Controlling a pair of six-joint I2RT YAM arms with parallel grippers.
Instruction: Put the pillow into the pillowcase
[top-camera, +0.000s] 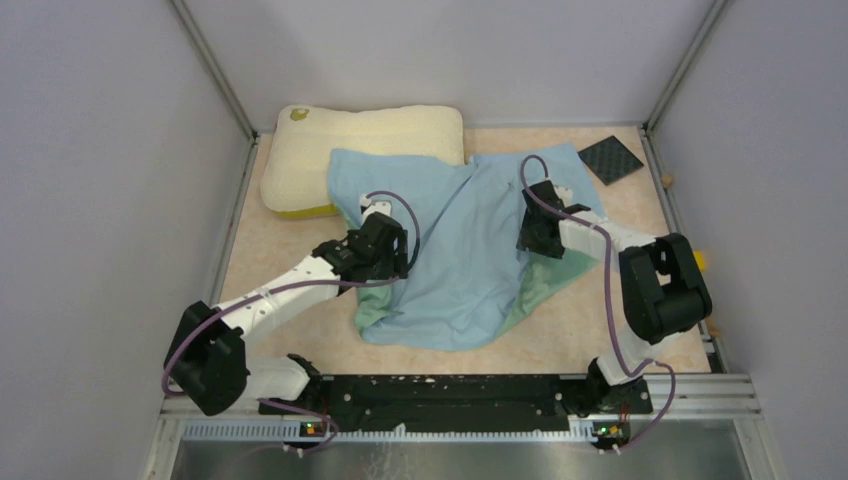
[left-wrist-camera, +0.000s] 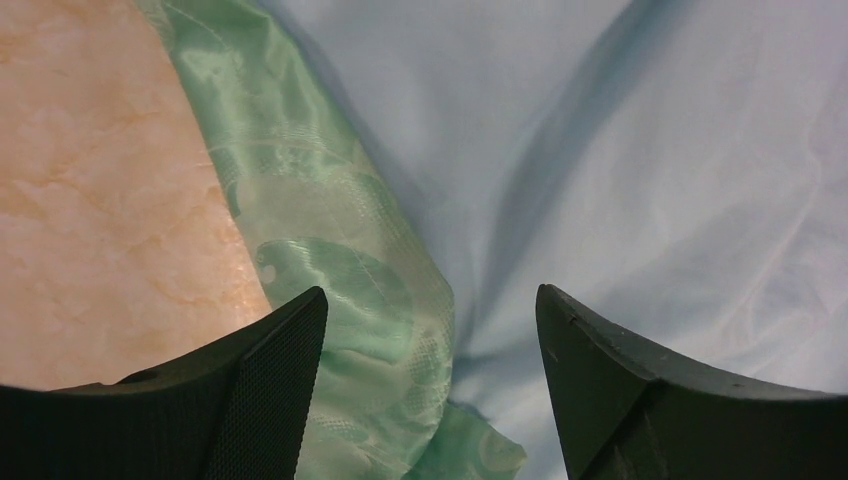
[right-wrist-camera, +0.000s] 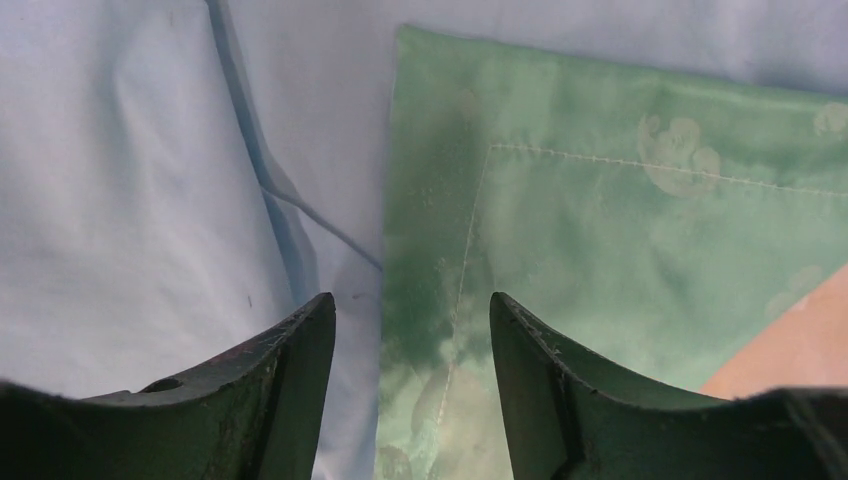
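Left gripper (left-wrist-camera: 430, 300): dark, cross-hatched fingers stand wide apart with nothing between them. They are poised over the pillowcase (left-wrist-camera: 650, 180), where its green reverse (left-wrist-camera: 340, 270) folds out at the left of the wrist view.

Right gripper (right-wrist-camera: 410, 300): jaws likewise parted and empty. They straddle the line where blue cloth meets a stitched green hem at the centre of its view. Neither claw holds any cloth.

Pillowcase: thin, matte light-blue fabric, creased, lying flat in the middle of the overhead frame. The reverse is glossy and woven with round motifs.

Pillow (top-camera: 370, 135): plump, cream, dimpled and yellow-edged, at the upper left of the overhead frame. The case overlaps its lower right corner, but the pillow is not inside it.

Table (top-camera: 270, 250): pale marbled peach.

Black square mat (top-camera: 610, 158): upper right, apart from the work.

Judgement: the step in hand appears to be finding and opening the mouth of the case. Each claw should pinch one layer only at the green hem, because thin, slippery cloth makes it easy to take both layers and seal the opening. Which edge is the mouth cannot be confirmed from these views.
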